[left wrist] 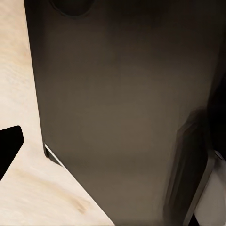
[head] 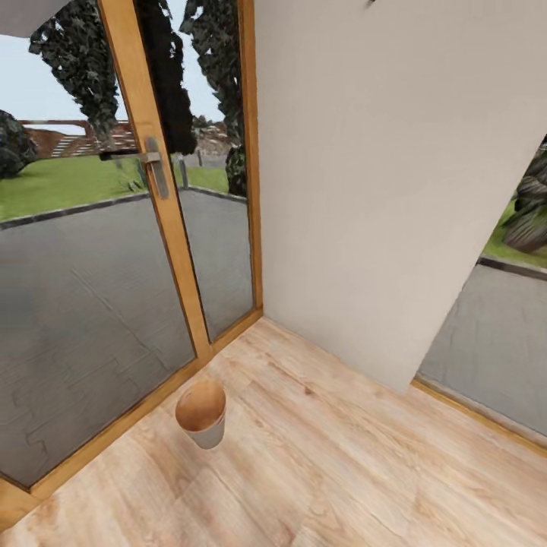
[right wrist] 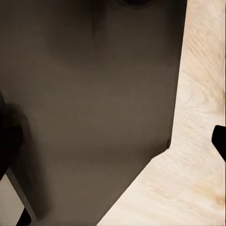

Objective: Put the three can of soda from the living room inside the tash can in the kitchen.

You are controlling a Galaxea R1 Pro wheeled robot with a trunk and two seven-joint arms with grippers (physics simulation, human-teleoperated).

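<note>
The trash can [head: 202, 414] is a small round bin with a copper-brown inside. It stands upright on the light wood floor, close to the frame of the glass doors, at the lower left of the head view. Its mouth shows nothing inside. The soda cans are out of view. In the left wrist view one black fingertip [left wrist: 9, 146] pokes in over the floor. The right wrist view likewise has one black fingertip [right wrist: 220, 139] at its edge. Neither view shows how the jaws stand.
Wood-framed glass doors [head: 156, 163] with a metal handle run along the left. A white wall [head: 395, 190] juts out ahead, with another glazed opening [head: 494, 342] to its right. Light wood floor [head: 327, 471] spreads in front. My dark body panel [left wrist: 122, 117] [right wrist: 84, 117] hangs beside both arms.
</note>
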